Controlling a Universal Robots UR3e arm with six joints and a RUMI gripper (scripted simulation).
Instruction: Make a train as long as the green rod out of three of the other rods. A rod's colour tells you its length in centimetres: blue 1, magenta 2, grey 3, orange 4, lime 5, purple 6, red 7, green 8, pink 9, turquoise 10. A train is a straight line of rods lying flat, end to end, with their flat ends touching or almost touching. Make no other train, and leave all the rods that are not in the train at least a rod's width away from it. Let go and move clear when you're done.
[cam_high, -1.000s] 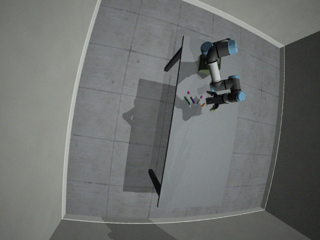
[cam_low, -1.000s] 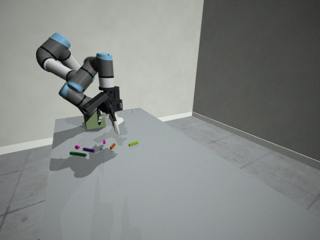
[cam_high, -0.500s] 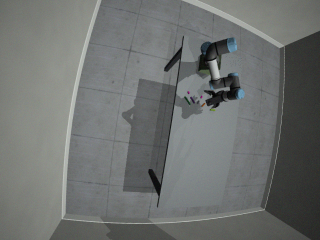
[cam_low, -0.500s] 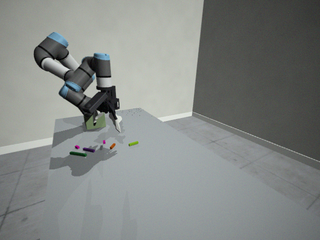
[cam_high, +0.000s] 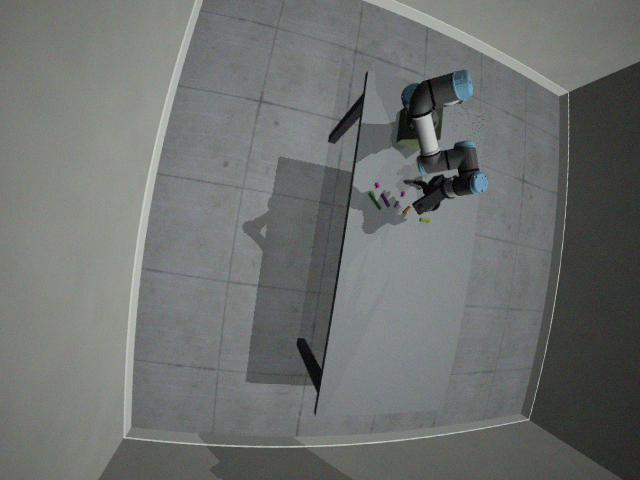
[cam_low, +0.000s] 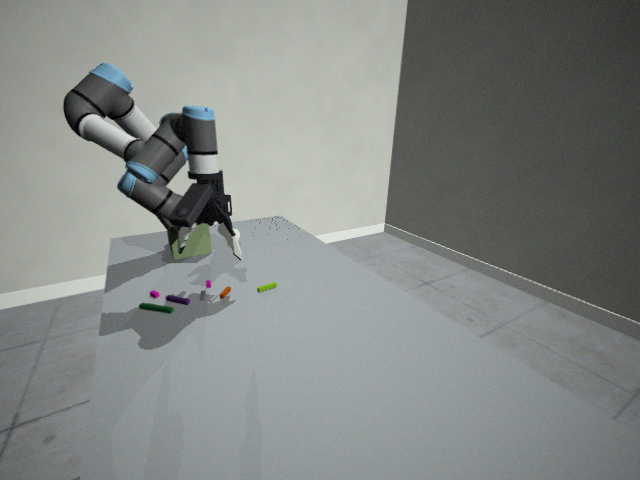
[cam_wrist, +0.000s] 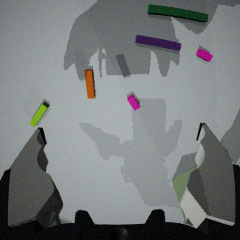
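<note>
Holding my gripper (cam_high: 413, 195) (cam_low: 210, 254) (cam_wrist: 120, 126) above the table, two pale, angular fingers spread wide apart, nothing clamped. Tabletop (cam_high: 403, 310) (cam_low: 310, 387) (cam_wrist: 75, 170): flat, matte grey, faintly grainy, with jagged arm shadows over it. Reference piece is the long dark-green square-edged rod (cam_high: 374, 200) (cam_low: 156, 307) (cam_wrist: 178, 13), flat, at the top of my wrist view. Beside it and nearly parallel, a gap between: slim deep-purple bar-shaped rod (cam_high: 385, 199) (cam_low: 177, 299) (cam_wrist: 158, 43). One short, blocky magenta rod (cam_high: 377, 184) (cam_low: 154, 293) (cam_wrist: 204, 55) sits near their ends; a second stubby magenta rod (cam_high: 402, 194) (cam_low: 208, 284) (cam_wrist: 133, 102) is apart, near the dull grey rectangular rod (cam_high: 396, 204) (cam_low: 203, 295) (cam_wrist: 123, 65), which blends into the shadow. Orange straight-sided rod (cam_high: 406, 209) (cam_low: 225, 292) (cam_wrist: 90, 84) lies near the grey one, angled differently. Bright lime oblong rod (cam_high: 424, 220) (cam_low: 267, 287) (cam_wrist: 39, 114) is farthest from the green, near one fingertip in wrist view, not between the fingers. All seven flat, separate, no ends touching, so no train. Rod material: can't tell. Smooth-faced olive-green block (cam_high: 408, 135) (cam_low: 196, 245) (cam_wrist: 182, 182) stands behind; floor (cam_high: 206, 206) (cam_low: 41, 382) is mottled grey, large square slabs, thin dark seams
</note>
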